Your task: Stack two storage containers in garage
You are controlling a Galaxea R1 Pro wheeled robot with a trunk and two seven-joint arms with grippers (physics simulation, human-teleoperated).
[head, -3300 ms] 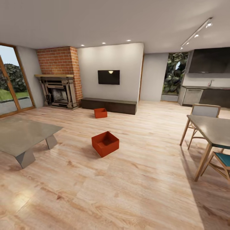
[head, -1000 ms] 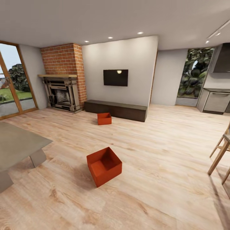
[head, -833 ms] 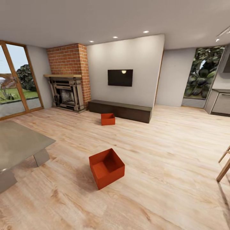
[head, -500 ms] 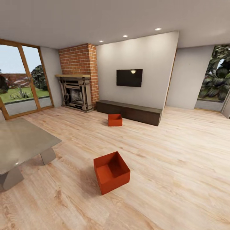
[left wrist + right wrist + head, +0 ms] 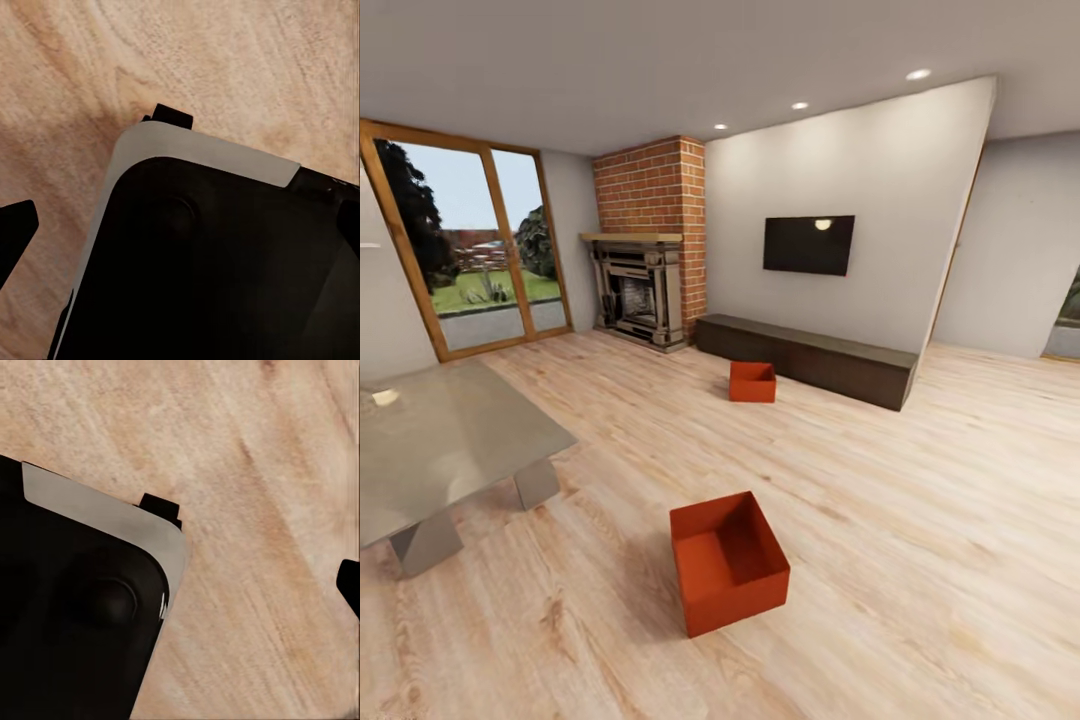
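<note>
Two orange-red storage containers stand on the light wood floor of the living room in the head view. The near container (image 5: 728, 562) sits open side up in the middle of the floor, turned at an angle. The far container (image 5: 752, 381) rests just in front of the long dark cabinet (image 5: 810, 361). My left gripper (image 5: 180, 232) hangs open over my dark base, with one black fingertip (image 5: 16, 234) at each edge of the left wrist view. My right gripper (image 5: 180, 585) is open too, and one fingertip (image 5: 349, 585) shows over bare planks. Neither gripper holds anything.
A grey low table (image 5: 445, 445) stands at the left, close to the near container. The brick fireplace (image 5: 648, 245), the wall TV (image 5: 809, 244) and a glass door (image 5: 480, 250) line the back. Open floor lies to the right.
The camera has moved forward and swung left, so the whole scene has slid right. The near container looks larger and closer. The dining chairs and kitchen have left the view.
</note>
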